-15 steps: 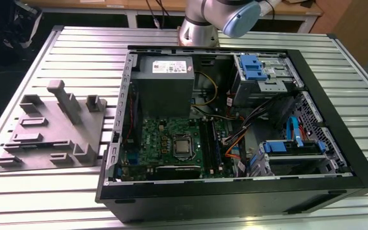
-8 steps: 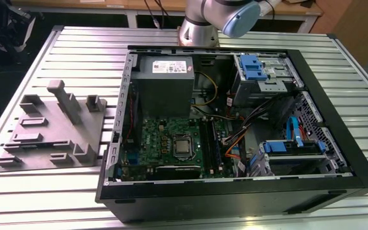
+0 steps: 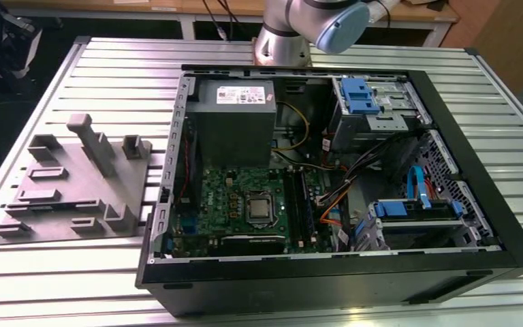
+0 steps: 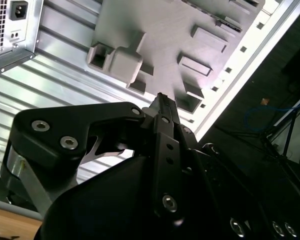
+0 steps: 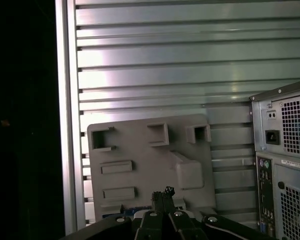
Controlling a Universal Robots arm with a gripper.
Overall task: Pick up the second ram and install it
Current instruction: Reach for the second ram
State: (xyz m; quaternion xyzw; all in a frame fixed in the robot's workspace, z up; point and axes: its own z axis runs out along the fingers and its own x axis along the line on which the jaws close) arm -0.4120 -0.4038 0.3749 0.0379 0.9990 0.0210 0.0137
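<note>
My gripper (image 4: 161, 99) hangs above the grey fixture block (image 5: 140, 150), which lies on the slatted table beside the open computer case (image 3: 334, 184). In both wrist views the fingertips (image 5: 163, 193) meet with nothing between them. A thin dark bluish strip (image 5: 126, 214), seemingly the second ram, lies along the fixture block's edge and is partly hidden behind the gripper's links. On the motherboard (image 3: 243, 201) the long memory slots (image 3: 302, 204) run beside the processor socket.
The fixture block (image 3: 75, 187) carries a tall upright post (image 3: 87, 139) and several low brackets. The case's rear panel (image 5: 282, 165) stands close beside it. The arm's base (image 3: 321, 24) is at the back. The table edge (image 5: 67, 115) drops off beyond the fixture.
</note>
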